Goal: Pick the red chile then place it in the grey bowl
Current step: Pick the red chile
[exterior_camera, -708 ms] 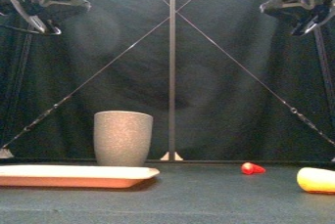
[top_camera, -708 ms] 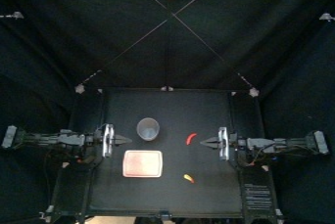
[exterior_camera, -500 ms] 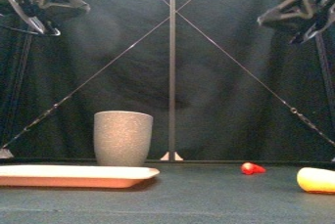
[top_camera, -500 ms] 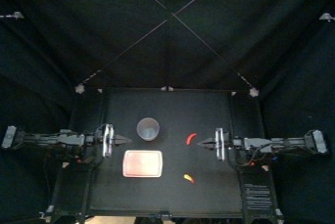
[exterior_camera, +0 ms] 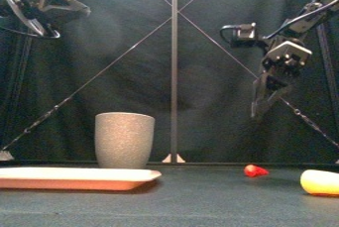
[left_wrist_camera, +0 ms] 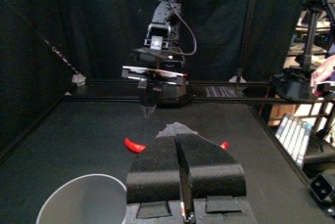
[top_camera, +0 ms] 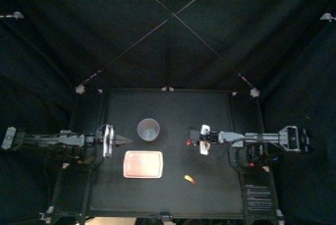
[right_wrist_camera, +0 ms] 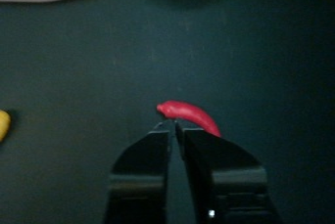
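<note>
Over on the left, the left arm rests at the desk's edge, its left gripper held off the surface with the fingers pressed together, only a thin seam between them; next along, the flat pink tray lies near the front on the left side, bare on top; just behind it the tall grey speckled cup stands upright; now the one to watch, the red chile, a small curved thing lying flat on the desk right of centre, well apart from the cup and untouched; directly above it hangs the right gripper, pointing down, fingers closed tight on nothing, and the front view shows it high above the desk with clear air beneath the tips; the right wrist view looks straight down the closed fingers at the chile, which sits just past their tips; furthest right, near the front of the desk, lies a yellow toy, near the chile but apart from it.
</note>
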Robot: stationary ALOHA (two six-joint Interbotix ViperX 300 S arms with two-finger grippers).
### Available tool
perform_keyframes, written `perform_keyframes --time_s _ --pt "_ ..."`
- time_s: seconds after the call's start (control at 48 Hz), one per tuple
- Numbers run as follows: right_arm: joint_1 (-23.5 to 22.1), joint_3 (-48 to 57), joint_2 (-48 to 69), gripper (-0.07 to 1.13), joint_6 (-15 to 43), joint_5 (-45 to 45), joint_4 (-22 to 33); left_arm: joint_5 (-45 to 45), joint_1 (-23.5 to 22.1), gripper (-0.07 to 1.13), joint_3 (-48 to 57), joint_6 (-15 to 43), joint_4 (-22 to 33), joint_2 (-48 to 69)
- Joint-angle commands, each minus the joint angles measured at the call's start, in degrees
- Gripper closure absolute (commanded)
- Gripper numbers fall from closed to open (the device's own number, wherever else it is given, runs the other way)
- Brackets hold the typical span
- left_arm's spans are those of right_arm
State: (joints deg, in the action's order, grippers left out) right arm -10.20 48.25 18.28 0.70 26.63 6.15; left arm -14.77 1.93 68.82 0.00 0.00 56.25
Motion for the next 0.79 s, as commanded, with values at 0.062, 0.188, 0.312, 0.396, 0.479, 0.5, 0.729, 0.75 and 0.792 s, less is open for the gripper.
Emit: perform_keyframes --time_s 0.062,0.188,0.312,0.396,0.479,0.5,0.729,0.75,0.792 --pt "-1.0 -2.5 -4.9 0.22 -0.2 2.5 -0.6 -0.3 1.0 1.09 -0.6 0.1 -0.1 -0.2" --pt "-2.3 -2.8 -9.1 0.2 -0.3 2.5 -0.1 -0.3 1.1 1.09 -0.5 0.1 -0.1 -0.2" --pt "-4.5 -3.3 -11.8 0.2 -0.3 1.7 1.5 -0.2 1.2 1.09 -0.4 0.1 -0.1 -0.1" --pt "-6.2 -4.0 -13.5 0.2 -0.4 0.4 2.2 -0.3 1.2 1.09 -0.4 0.1 -0.1 -0.2" --pt "-7.6 -4.8 -14.7 0.2 -0.5 -0.1 2.5 -0.3 1.2 1.09 -0.4 0.1 -0.1 -0.2" --pt "-7.9 -5.1 -15.0 0.2 -0.6 -0.2 2.6 -0.2 1.1 1.09 -0.4 0.1 -0.1 -0.1" --pt "-8.8 -6.7 -18.0 0.21 -3.7 0.0 0.3 -0.2 1.3 1.09 -0.4 0.1 -0.1 -0.1" --pt "-8.8 -6.8 -18.3 0.21 -3.9 -0.1 -0.1 -0.2 1.3 1.09 -0.4 0.1 -0.1 -0.1" --pt "-8.7 -6.9 -19.0 0.21 -4.1 -0.1 -0.5 -0.2 1.3 1.09 -0.4 0.1 -0.1 -0.2"
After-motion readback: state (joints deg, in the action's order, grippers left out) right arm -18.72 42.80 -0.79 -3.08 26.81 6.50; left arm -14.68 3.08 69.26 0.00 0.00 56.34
